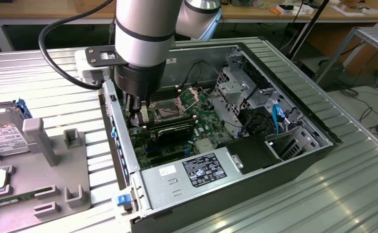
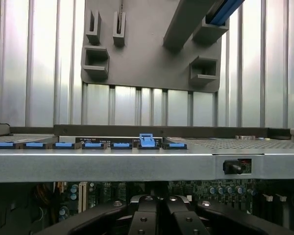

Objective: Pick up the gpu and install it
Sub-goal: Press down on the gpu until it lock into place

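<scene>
We see the arm reaching down into the open computer case (image 1: 254, 53), which lies on its side on a ribbed metal table (image 1: 344, 194). The gripper (image 1: 136, 115) is low inside the case, close to the case wall on the exterior view's left and just beside the processor socket (image 1: 166, 111). In the wrist view the two black fingers (image 2: 146, 220) stand pressed together, so the jaws are closed, and we see nothing between them.

The graphics card (image 1: 175, 132) stands upright on the green main board (image 1: 198, 104), near the middle of the case, with its dark face toward the exterior camera. It sits just beside the gripper, toward the power supply (image 1: 189, 172) with the black label. We cannot tell if the fingers touch the card or stay a little apart from it.

Outside the case, on the exterior view's left, a grey holder tray (image 1: 66, 165) lies on the table. A silver hard drive (image 1: 1, 133) rests at its far side and a thin green memory stick (image 1: 10, 200) lies along its near edge. In the wrist view we also see the tray (image 2: 147, 58) beyond the case edge with a row of blue clips (image 2: 93, 145).
</scene>
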You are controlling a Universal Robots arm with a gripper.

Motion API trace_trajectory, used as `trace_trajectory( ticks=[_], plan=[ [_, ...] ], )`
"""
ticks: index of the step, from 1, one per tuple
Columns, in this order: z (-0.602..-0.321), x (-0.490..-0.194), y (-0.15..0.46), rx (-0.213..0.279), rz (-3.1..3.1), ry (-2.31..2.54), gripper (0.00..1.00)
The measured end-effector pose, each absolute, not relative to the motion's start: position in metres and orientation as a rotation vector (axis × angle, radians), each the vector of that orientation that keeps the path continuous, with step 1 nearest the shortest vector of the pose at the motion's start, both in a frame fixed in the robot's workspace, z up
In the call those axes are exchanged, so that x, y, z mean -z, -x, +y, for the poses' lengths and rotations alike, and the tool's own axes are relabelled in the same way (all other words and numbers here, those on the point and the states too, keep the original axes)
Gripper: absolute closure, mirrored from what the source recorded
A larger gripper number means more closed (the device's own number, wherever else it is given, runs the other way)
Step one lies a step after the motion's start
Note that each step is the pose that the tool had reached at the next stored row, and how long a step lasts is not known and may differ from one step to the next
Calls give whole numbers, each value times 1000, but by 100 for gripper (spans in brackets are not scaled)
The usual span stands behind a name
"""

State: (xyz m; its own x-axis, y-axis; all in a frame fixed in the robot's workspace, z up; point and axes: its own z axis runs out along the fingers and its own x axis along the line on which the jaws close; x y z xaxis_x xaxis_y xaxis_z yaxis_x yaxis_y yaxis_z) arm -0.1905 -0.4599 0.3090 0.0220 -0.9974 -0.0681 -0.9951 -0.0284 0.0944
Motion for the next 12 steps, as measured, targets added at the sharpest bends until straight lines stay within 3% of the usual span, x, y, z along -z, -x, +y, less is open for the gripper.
trace_trajectory(
  ticks=[12],
  plan=[
    [-461, -308, 191, 190, -2171, -2226, 89]
  ],
)
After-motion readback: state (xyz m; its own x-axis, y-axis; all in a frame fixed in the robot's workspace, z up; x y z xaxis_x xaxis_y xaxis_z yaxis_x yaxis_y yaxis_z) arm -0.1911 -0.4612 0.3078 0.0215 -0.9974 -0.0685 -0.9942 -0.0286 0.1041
